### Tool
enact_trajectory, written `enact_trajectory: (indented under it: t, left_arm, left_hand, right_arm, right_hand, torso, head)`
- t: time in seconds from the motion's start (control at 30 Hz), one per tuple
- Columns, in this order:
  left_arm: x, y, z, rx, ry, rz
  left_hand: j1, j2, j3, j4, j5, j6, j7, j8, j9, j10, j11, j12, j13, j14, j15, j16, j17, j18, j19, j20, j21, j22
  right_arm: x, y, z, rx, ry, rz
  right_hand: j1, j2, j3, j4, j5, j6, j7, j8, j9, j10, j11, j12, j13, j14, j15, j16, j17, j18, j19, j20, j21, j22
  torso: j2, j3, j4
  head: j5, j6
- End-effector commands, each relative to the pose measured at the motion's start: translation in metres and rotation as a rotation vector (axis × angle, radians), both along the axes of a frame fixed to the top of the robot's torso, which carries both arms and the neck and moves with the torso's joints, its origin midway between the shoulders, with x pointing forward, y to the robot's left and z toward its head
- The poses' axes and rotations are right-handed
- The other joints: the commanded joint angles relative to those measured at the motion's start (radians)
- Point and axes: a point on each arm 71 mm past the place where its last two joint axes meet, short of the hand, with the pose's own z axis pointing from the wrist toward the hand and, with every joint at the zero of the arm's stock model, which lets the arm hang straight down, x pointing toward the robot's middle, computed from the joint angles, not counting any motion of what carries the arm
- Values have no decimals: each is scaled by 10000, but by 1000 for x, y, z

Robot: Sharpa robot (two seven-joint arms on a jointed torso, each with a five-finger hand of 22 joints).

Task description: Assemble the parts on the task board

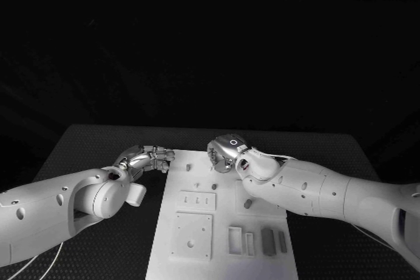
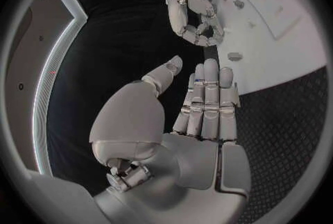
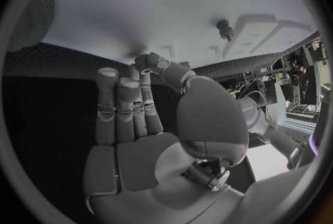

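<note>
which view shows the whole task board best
The head view: the task board lies in full length between both arms, recesses and grey parts visible. The left wrist view catches one corner beyond the fingers; the right wrist view shows a stretch with a small peg-like part.

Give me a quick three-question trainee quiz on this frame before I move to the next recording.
1. True or false: the left silver hand holds a part.
2. It and the right silver hand are by which end of the flat white task board? A far; B near.
3. Fill in: the dark grey rectangular parts lie on the board's near ___ side.
Key: 1 false; 2 A; 3 right.
</note>
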Motion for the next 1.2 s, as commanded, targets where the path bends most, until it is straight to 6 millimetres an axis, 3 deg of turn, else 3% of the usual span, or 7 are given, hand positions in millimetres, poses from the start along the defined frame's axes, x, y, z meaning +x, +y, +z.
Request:
enact_trajectory:
  t: [0.03,0.13,0.33,0.43,0.6,0.93,1.2]
  left_arm:
    - [0,-3,1,-57,-72,-166]
    - [1,-3,1,-47,-70,-159]
    - [1,-3,1,-39,-64,-143]
    - [1,-1,1,-21,-63,-86]
    - [1,1,1,-1,-75,-19]
    - [4,5,1,30,-92,123]
    - [6,6,0,13,-90,147]
  left_hand:
    - [-97,10,-3,-77,29,-3,31,-53,17,-12,86,-44,15,-59,-5,-53,16,129,-70,6,35,106]
    - [-101,9,-2,-80,25,-5,31,-54,18,-14,87,-47,15,-58,-5,-54,17,129,-70,6,36,106]
    - [-113,7,1,-86,18,-14,35,-60,20,-21,91,-55,16,-60,-3,-58,19,129,-72,7,38,105]
    - [-120,7,3,-88,15,-20,38,-64,20,-26,95,-59,16,-59,-3,-59,21,129,-72,8,40,104]
    - [-125,-1,8,-100,13,-33,42,-73,21,-34,103,-68,16,-58,-1,-62,23,131,-73,7,43,103]
    - [-129,-10,16,-114,12,-42,42,-80,24,-41,108,-77,17,-59,1,-67,26,133,-75,8,46,102]
    - [-132,0,23,-117,12,-41,41,-80,27,-40,109,-79,19,-59,2,-69,28,133,-75,9,48,101]
  right_arm:
    - [-1,1,-7,-239,488,42]
    - [-1,2,-7,-48,688,84]
    - [-2,-1,-1,640,197,107]
    - [-3,-4,1,932,-11,42]
    - [-6,-8,6,1202,-282,16]
    - [-12,-28,28,1797,-490,152]
    - [-18,-69,45,2160,188,483]
  right_hand:
    - [-56,66,101,-1,37,-32,70,-48,7,480,-100,-80,20,-133,-65,-12,-34,529,-88,-10,-6,164]
    - [-158,-56,107,64,38,-243,161,-192,-20,246,3,-253,12,-166,34,-57,-84,529,-133,26,-29,156]
    - [-384,-882,-79,289,56,-1453,662,-928,-331,-1193,530,-788,-358,-195,540,-69,-169,503,-205,130,-41,164]
    - [-521,-1099,-384,280,103,-1841,601,-1139,-443,-1795,696,-774,-557,-301,716,-86,-220,527,-321,170,-96,158]
    - [-656,-1148,-805,102,155,-2071,503,-1241,-512,-2224,830,-761,-737,-414,831,-62,-265,529,-445,210,-143,165]
    - [-818,-1156,-1138,2,210,-2157,451,-1236,-543,-2120,804,-676,-818,-435,813,39,-309,529,-450,232,-135,171]
    - [-542,-1127,-883,289,88,-1897,623,-1058,-514,-1251,548,-341,-691,-269,572,162,-378,529,-272,228,-31,181]
  torso:
    - [30,-4,-9]
    - [34,-1,-32]
    - [37,-3,-34]
    - [36,1,-25]
    - [36,8,-46]
    - [24,28,-65]
    - [-85,94,-252]
  head:
    - [-12,26]
    - [-26,11]
    - [-17,49]
    - [-16,94]
    - [-22,149]
    - [-59,277]
    - [-43,363]
